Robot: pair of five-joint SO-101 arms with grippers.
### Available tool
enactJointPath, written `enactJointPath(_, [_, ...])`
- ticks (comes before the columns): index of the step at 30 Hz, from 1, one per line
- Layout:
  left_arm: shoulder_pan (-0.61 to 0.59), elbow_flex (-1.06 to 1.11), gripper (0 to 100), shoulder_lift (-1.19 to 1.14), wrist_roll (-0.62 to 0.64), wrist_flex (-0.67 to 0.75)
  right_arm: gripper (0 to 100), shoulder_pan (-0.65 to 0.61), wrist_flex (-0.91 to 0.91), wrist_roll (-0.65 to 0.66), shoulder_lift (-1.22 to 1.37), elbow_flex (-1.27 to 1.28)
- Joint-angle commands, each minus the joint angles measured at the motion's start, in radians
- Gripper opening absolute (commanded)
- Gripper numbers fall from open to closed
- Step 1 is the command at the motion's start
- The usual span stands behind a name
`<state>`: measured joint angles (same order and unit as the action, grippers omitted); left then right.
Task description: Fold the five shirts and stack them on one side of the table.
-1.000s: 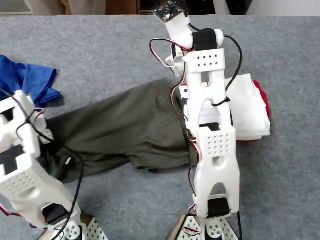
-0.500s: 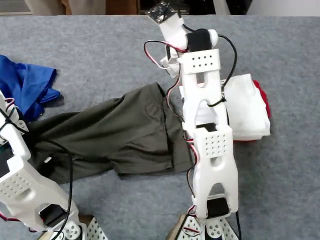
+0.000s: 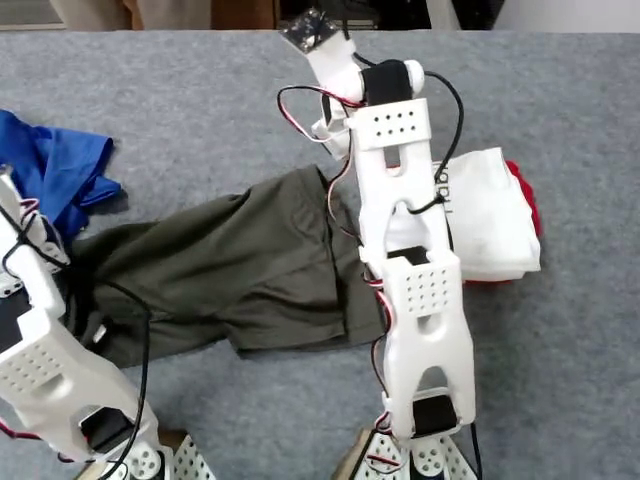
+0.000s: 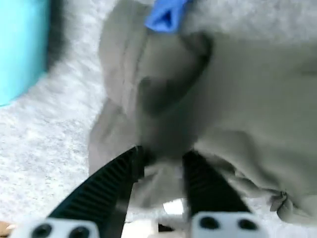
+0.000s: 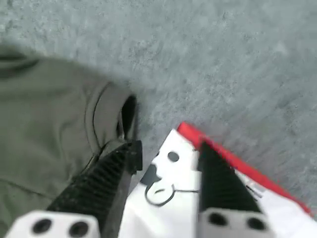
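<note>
A dark olive shirt (image 3: 230, 270) lies spread across the middle of the grey table (image 3: 200, 90). My left gripper (image 4: 163, 156) is at the shirt's left end, opening over a bunched fold of the olive shirt (image 4: 237, 109). A crumpled blue shirt (image 3: 55, 165) lies at the far left, and a corner of the blue shirt (image 4: 166, 15) rests just beyond the olive cloth. A folded white shirt (image 3: 490, 220) sits on a red shirt (image 3: 525, 200) at the right. My right gripper (image 5: 167, 148) hangs open over the white shirt (image 5: 163, 198), beside the olive shirt's sleeve (image 5: 44, 114).
The right arm's white links (image 3: 415, 260) stretch up the middle and cover the olive shirt's right edge. A red edge (image 5: 237, 163) shows under the white shirt. Bare grey table lies at the back and front right.
My left arm has pulled left, dragging the olive shirt leftward with it. The right arm's upper end has shifted a little to the left.
</note>
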<state>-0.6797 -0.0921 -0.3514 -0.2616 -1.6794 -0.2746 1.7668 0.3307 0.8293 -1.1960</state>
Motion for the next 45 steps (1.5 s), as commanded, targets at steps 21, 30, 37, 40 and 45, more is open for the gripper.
enactJointPath(21, [-0.081, 0.430, 24, 0.641, -0.296, 0.071, 11.5, -0.274, -0.230, 0.066, -1.082, 1.596])
enactJointPath(30, [-0.130, 0.862, 24, 0.881, -0.293, 0.440, 15.5, -0.280, -0.545, -0.017, -1.124, 1.920])
enactJointPath(37, [-0.117, 1.065, 24, 0.881, -0.146, 0.792, 24.3, -0.278, -0.666, -0.051, -1.024, 1.992])
enactJointPath(40, [-0.115, 1.092, 24, 0.874, -0.115, 0.844, 24.2, -0.275, -0.638, -0.032, -1.009, 1.995])
enactJointPath(45, [-0.117, 1.128, 24, 0.878, -0.114, 0.881, 24.2, -0.196, -0.614, 0.012, -1.026, 1.995])
